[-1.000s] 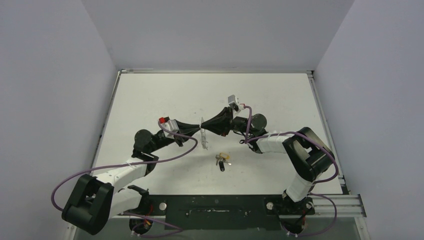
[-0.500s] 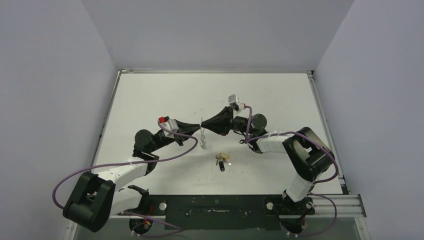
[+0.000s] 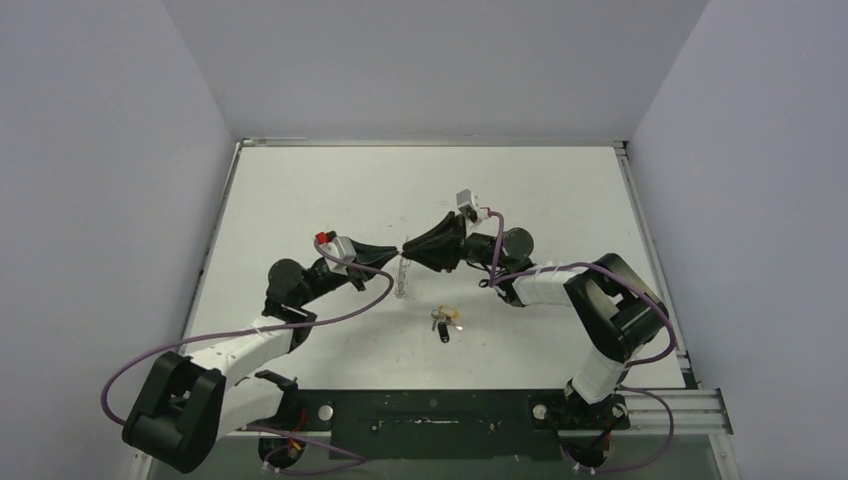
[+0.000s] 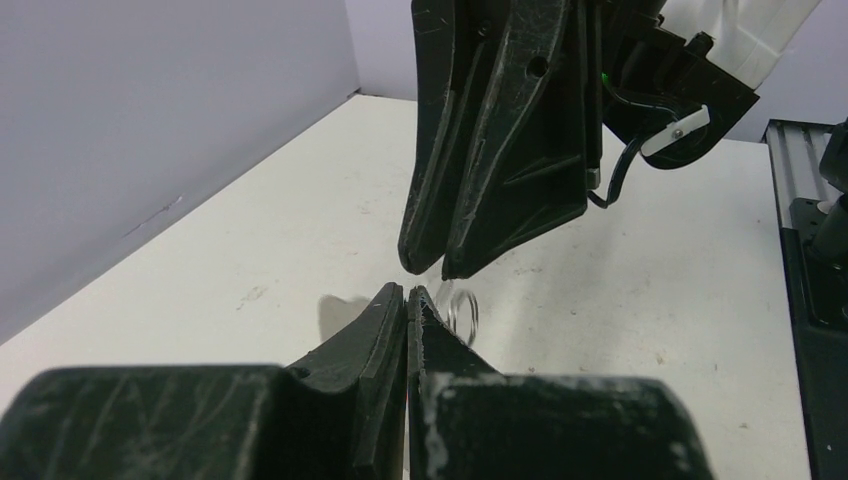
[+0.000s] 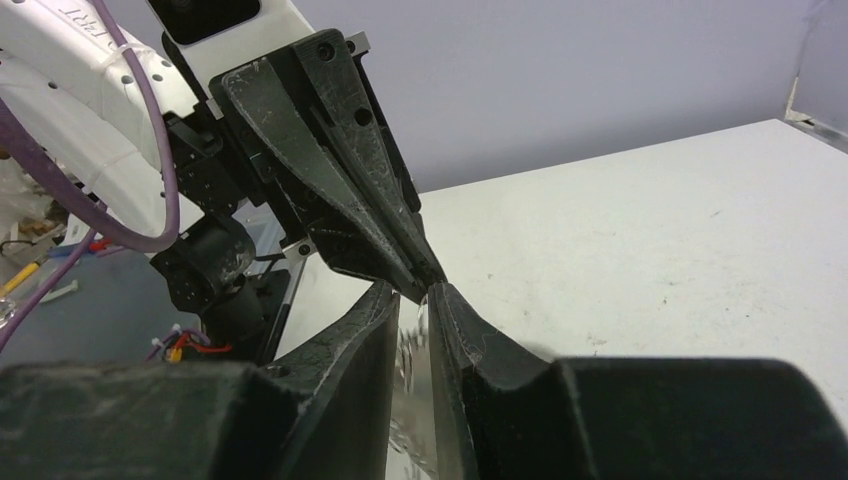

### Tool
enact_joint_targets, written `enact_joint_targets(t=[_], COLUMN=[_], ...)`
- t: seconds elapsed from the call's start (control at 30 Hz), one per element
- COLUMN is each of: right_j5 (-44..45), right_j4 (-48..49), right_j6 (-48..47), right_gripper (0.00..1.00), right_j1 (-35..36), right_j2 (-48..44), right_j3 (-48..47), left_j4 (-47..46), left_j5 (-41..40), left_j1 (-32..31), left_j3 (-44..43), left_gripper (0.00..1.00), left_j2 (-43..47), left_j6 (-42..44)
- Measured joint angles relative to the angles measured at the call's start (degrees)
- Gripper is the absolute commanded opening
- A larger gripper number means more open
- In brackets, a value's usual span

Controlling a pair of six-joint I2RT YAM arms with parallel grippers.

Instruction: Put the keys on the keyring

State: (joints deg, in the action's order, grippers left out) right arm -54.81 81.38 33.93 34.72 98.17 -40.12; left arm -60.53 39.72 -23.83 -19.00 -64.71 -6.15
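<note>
White table (image 3: 300, 200) boxed in by pale lavender-grey walls, and both arms reach in so their tips meet almost nose to nose over the middle of it.

Quick count: one keyring (image 3: 402, 278), three keys (image 3: 445, 320), two arms, and purple cables (image 3: 300, 325) looping off each arm.

The keyring is the reference point for everything. It hangs right under the spot where the two tips meet, a thin silvery loop drooping toward the table. The left wrist view shows a few small rings (image 4: 462, 312) bunched on it, just beside the left tip.

The left claw (image 4: 407, 292) comes at the keyring from the left. Its fingers are pressed flat together with no gap, and the wire looks pinched right at the tip, so that's the one holding it.

The right claw (image 5: 415, 295) comes at the keyring from the right. It has a narrow slit between its fingers, and the shiny wire shows in that slit. I can't tell if the pads actually touch it.

All three keys lie on the table near the keyring, on the arm-base side and a bit toward the right arm. One has a yellow-orange head, one a black head and one a plain silver head. They lie side by side in a little clump, and none is on the keyring.
</note>
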Motion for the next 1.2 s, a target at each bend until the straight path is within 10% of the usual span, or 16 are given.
enact_joint_targets(t=[0.27,0.47,0.7,0.93,1.2], right_j5=[-1.3,-1.3,2.9,8.9,22.9], right_j4=[0.1,0.1,0.1,-13.7,-45.5], right_j6=[0.3,0.5,-0.4,-6.1,-19.0], right_gripper=[0.13,0.44,0.72,1.00,1.00], right_j1=[0.0,-0.2,-3.4,-7.5,-7.4], right_j2=[1.0,2.1,1.4,-5.9,-22.9], right_j3=[0.0,0.0,5.6,8.8,6.5], left_j4=[4.7,7.1,9.3,9.4,14.4], left_j5=[-1.8,-1.9,-4.6,-9.6,-16.8], left_j1=[0.0,0.0,0.0,0.3,1.6], left_j3=[0.0,0.0,0.0,0.2,0.2], left_gripper=[0.00,0.02,0.52,0.74,0.81], left_j2=[2.8,2.8,1.4,0.5,0.2], left_j6=[2.1,2.6,2.2,-2.4,-17.2])
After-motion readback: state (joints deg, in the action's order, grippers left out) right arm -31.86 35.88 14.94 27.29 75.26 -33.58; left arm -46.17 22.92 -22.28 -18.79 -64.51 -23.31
